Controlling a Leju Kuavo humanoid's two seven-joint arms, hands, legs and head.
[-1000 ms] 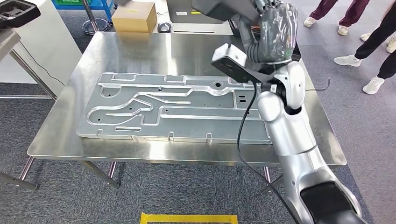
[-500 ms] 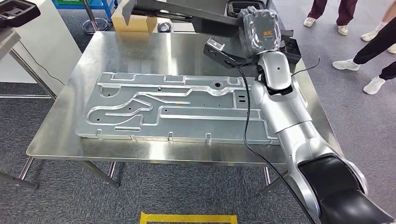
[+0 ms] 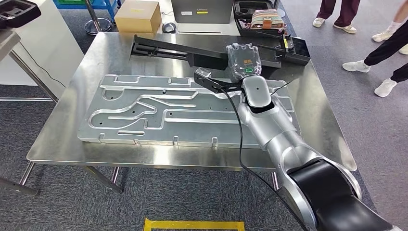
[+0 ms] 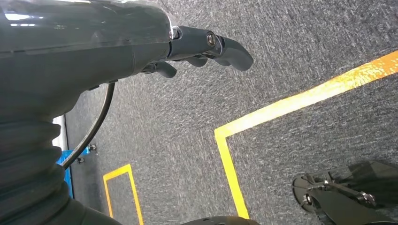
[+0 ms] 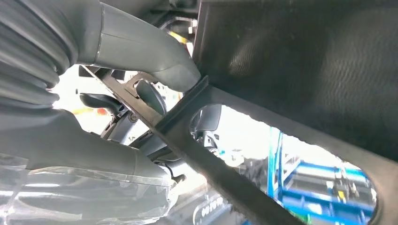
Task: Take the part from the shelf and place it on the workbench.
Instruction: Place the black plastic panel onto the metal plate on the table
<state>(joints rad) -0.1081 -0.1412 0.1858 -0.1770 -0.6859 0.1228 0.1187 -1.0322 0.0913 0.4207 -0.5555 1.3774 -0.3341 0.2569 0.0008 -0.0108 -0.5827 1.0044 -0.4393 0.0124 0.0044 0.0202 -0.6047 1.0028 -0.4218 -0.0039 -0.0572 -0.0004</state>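
The part (image 3: 173,49) is a long black frame that lies crosswise over the far side of the steel workbench (image 3: 86,72). My right hand (image 3: 244,60), wrapped in clear plastic, grips it nearer its right end. Whether the part touches the benchtop I cannot tell. In the right wrist view the grey thumb (image 5: 141,47) presses against the black part (image 5: 291,70), and darker fingers sit behind one of its bars. My left hand (image 4: 206,44) hangs over grey carpet with nothing in it, fingers loosely stretched.
A large machined aluminium plate (image 3: 168,115) covers the middle of the bench. Behind the bench stand a cardboard box (image 3: 138,16), a grey case (image 3: 202,10) and an open black case (image 3: 255,12). People's legs (image 3: 385,43) are at the right. Yellow tape (image 3: 195,224) marks the floor.
My right arm has swung the part down from high up near the camera to low over the bench's far side. The hand now sits lower and further left.
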